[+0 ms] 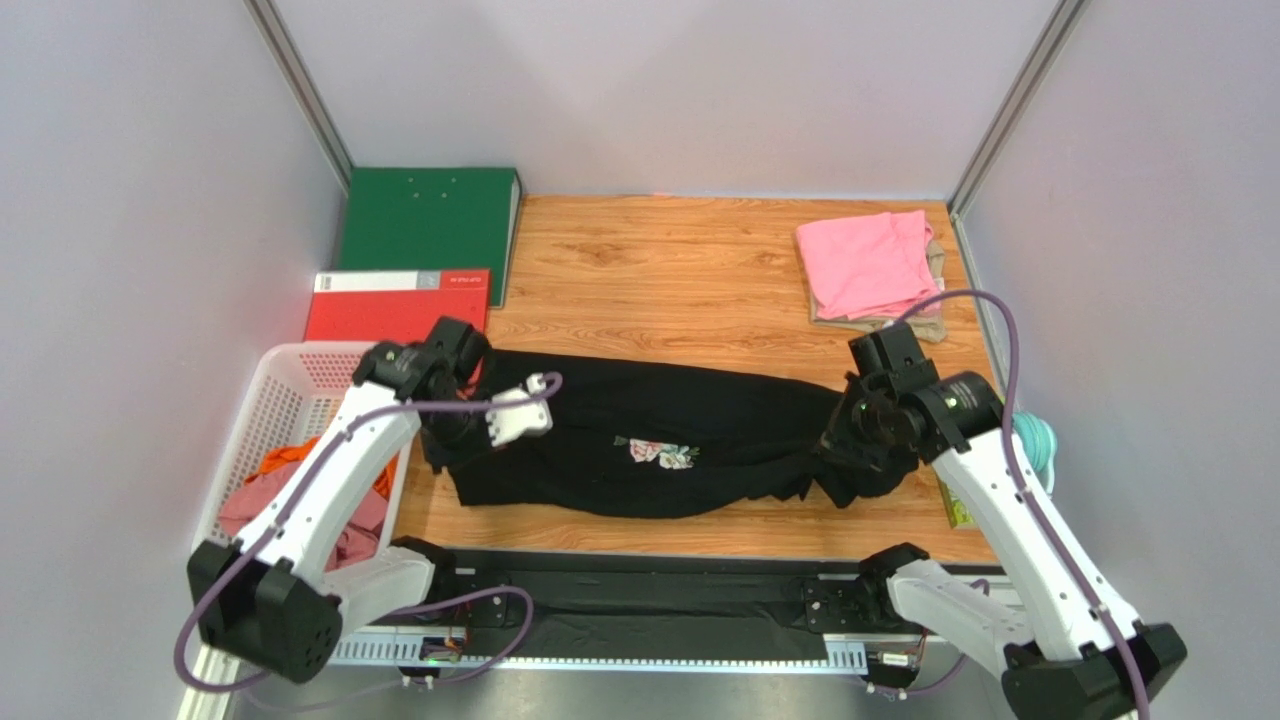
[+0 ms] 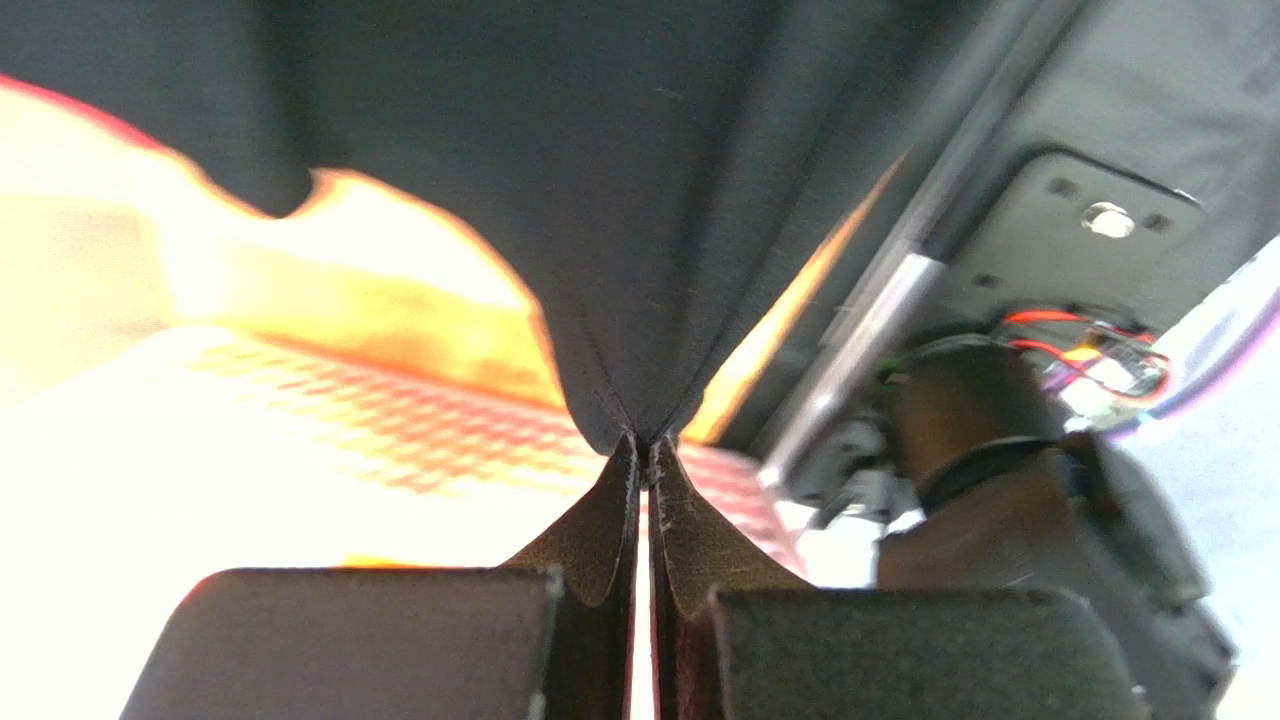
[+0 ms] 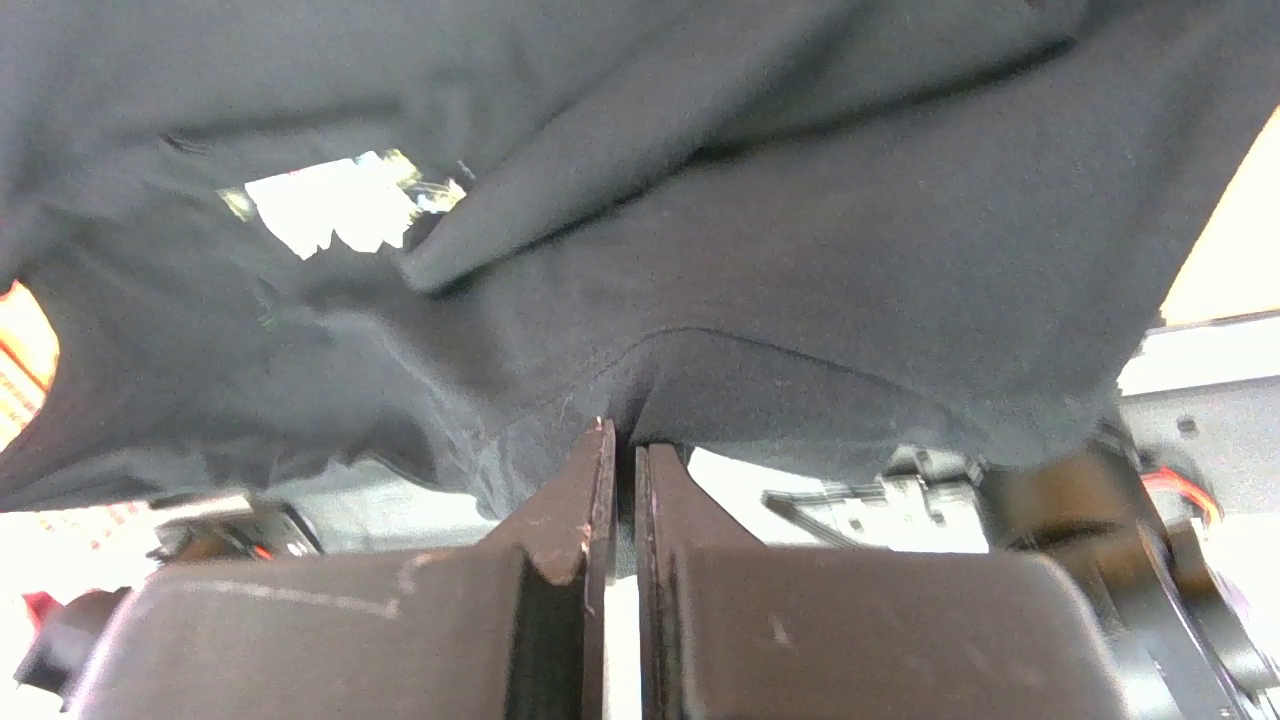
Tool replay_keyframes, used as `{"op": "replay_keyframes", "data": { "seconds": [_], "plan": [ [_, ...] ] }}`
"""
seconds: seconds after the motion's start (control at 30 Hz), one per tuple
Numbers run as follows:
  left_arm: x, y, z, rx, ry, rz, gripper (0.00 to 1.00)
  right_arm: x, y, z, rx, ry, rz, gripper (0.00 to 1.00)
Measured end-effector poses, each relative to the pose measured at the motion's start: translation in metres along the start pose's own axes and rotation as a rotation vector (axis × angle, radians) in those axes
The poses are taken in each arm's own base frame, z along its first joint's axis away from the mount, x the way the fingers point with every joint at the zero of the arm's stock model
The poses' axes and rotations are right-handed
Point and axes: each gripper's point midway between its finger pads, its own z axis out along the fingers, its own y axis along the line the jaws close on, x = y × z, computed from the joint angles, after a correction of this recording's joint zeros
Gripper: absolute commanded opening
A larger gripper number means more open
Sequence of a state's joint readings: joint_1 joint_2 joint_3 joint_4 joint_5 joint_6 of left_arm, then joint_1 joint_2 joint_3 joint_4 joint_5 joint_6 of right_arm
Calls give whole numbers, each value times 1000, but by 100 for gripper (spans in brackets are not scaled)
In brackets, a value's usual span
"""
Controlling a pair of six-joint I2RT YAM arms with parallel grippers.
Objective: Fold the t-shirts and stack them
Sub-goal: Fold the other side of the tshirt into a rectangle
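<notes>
Black soft-cloth t-shirt with a pink-rose print (image 1: 661,435) is stretching in a long, bunched band over the near part of the light wooden table (image 1: 676,270), its ends running to the two grippers. The left gripper (image 2: 643,450) is clenching a stitched fold of the shirt's left end, jaws pressed together with only the cloth between them. The right gripper (image 3: 624,435) is likewise pinching a hemmed edge at the right end, jaws almost meeting on the fabric. The left arm is reaching forward from its base beside the white plastic mesh basket (image 1: 278,393), its wrist turning inward towards the shirt. The right arm is leaning forward and bending left at the wrist, its gripper sitting buried in dark cloth. A plain pink folded t-shirt (image 1: 864,258) is lying on a beige one (image 1: 842,318) at the far right corner. An orange t-shirt (image 1: 278,458) and a dusty-rose one (image 1: 248,510) are lying crumpled in the basket.
</notes>
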State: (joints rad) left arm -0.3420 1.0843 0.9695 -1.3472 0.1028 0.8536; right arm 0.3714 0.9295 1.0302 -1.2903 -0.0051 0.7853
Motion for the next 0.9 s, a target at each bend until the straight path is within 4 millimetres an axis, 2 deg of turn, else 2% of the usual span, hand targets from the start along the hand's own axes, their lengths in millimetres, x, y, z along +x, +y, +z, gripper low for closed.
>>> {"op": "replay_keyframes", "data": {
  "seconds": [0.13,0.2,0.33,0.57,0.63,0.8,0.9],
  "plan": [
    [-24,55,-17,-43,-14,-35,0,-26,20,13,-5,-25,-5,0],
    [-37,83,-16,-60,-20,-45,0,-34,25,23,4,-24,-6,0],
    [-54,123,-5,-57,-5,-49,0,-48,29,41,27,-21,-2,0],
    [-71,171,25,-43,31,-53,0,-82,26,60,56,-67,41,1],
    [-71,182,34,-40,47,-57,0,-89,25,66,66,-76,45,12],
    [-63,199,55,-33,83,-81,0,-98,21,97,116,-47,36,13],
    [-49,204,60,-38,94,-111,0,-103,14,119,157,-13,40,41]
  ]
}}
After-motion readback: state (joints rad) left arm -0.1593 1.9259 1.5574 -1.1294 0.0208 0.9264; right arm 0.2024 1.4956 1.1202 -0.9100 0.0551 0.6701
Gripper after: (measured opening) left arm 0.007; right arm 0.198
